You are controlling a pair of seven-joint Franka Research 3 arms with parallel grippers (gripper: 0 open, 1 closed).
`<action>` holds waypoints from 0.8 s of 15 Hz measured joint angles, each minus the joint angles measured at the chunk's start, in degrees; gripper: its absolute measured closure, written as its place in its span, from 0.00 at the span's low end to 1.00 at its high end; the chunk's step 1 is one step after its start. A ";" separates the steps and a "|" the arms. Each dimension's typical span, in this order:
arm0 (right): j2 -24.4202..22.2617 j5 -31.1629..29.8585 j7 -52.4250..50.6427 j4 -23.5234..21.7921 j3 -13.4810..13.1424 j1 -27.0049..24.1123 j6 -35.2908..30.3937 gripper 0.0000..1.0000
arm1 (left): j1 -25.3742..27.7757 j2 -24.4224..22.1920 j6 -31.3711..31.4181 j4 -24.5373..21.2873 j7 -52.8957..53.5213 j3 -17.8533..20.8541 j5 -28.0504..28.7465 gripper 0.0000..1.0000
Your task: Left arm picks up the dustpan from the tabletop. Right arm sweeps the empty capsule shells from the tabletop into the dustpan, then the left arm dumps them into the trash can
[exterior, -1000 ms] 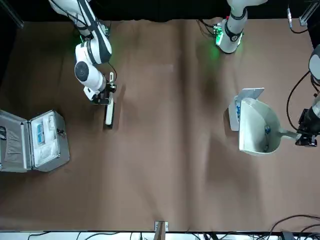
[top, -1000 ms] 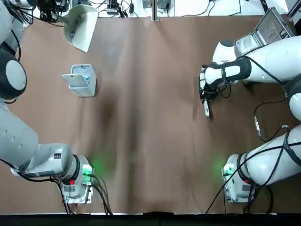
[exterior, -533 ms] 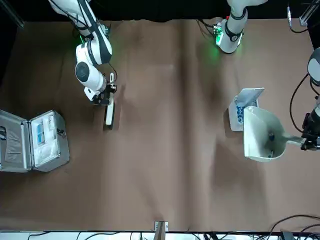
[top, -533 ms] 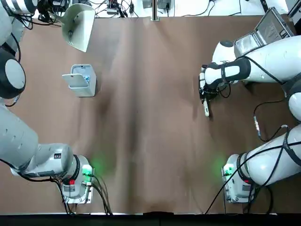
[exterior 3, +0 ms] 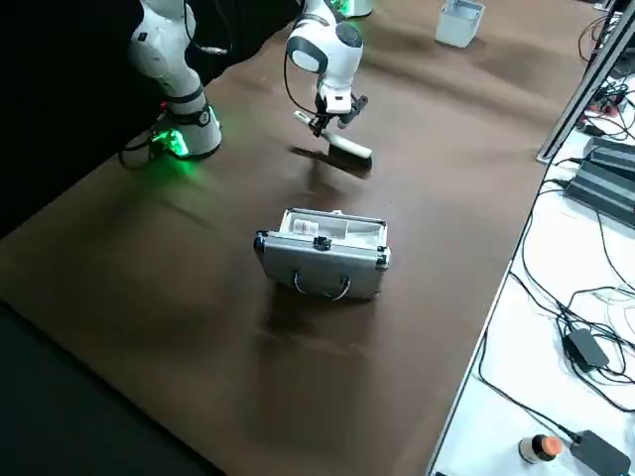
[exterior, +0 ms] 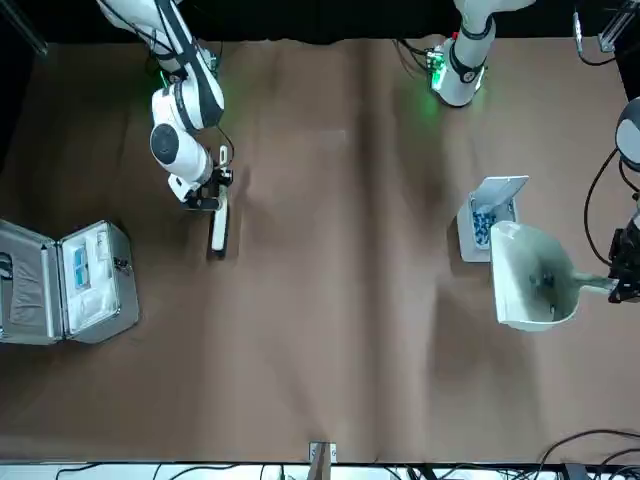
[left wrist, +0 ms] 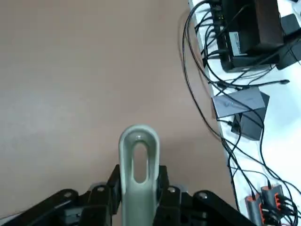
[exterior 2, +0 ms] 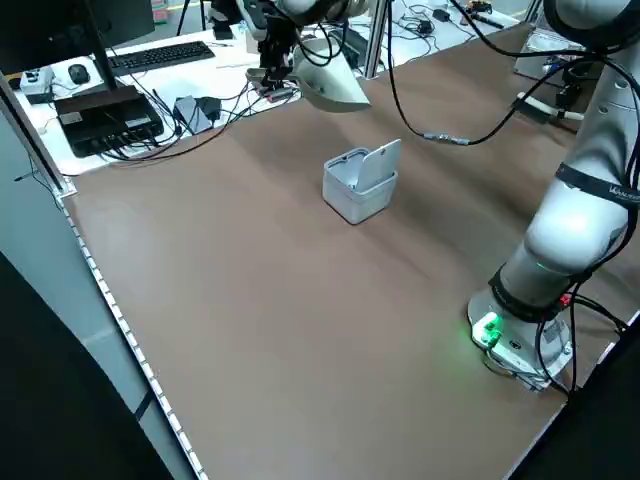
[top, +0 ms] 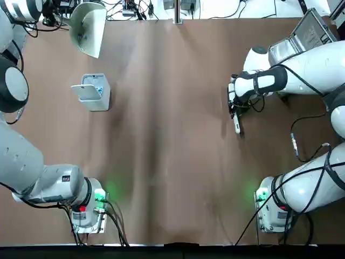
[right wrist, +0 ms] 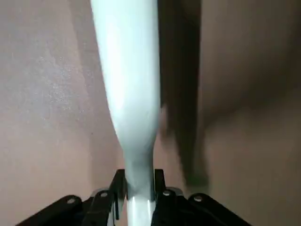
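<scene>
My left gripper [exterior: 622, 290] is shut on the thin handle [left wrist: 136, 160] of the cream dustpan [top: 86, 29]. It holds the dustpan in the air past the trash can [top: 92, 91], near the table's far left corner. The trash can's lid stands open, and small bluish bits that look like the capsule shells [exterior: 483, 222] lie inside. On the right side of the table, my right gripper [top: 233, 108] is shut on the narrow white brush [top: 236, 125], whose tip is low over the tabletop. In the right wrist view the brush [right wrist: 129, 84] runs straight out from the fingers.
An open silver metal case [exterior: 70, 280] stands at the table's far right corner, beyond the right arm. Cables, a keyboard and electronics [exterior 2: 110, 100] lie on a bench off the far side. A metal post [top: 177, 11] stands at the far edge.
The left arm has drawn the dustpan away from the trash can toward the far left edge, its mouth turning a little. The right arm and brush have not moved.
</scene>
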 joint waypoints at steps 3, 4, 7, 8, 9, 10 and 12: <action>0.16 0.00 -0.09 0.00 -0.04 -0.05 0.00 0.59 | 0.38 -0.59 0.52 -0.18 0.24 0.01 0.00 0.67; 0.21 0.01 -0.10 0.00 -0.05 -0.05 0.00 0.57 | 0.43 -1.24 0.54 -0.36 0.37 0.01 0.00 0.67; 0.26 0.01 -0.12 0.01 -0.08 -0.07 0.00 0.55 | 0.79 -4.45 3.25 -3.37 2.63 0.01 0.01 0.67; 0.26 0.01 -0.12 0.04 -0.10 -0.07 0.00 0.54 | 1.34 -5.78 4.79 -5.13 4.10 0.02 0.01 0.67; 0.26 0.01 -0.12 0.09 -0.11 -0.07 0.00 0.53 | 2.00 -7.03 6.42 -7.00 5.61 0.03 0.01 0.67; 0.26 0.01 -0.13 0.14 -0.12 -0.07 -0.01 0.46 | 2.51 -8.07 7.96 -8.71 6.68 0.04 0.01 0.67; 0.25 0.01 -0.17 0.47 -0.13 -0.07 -0.72 0.29 | 2.90 -9.55 11.48 -11.78 7.73 0.05 0.01 0.67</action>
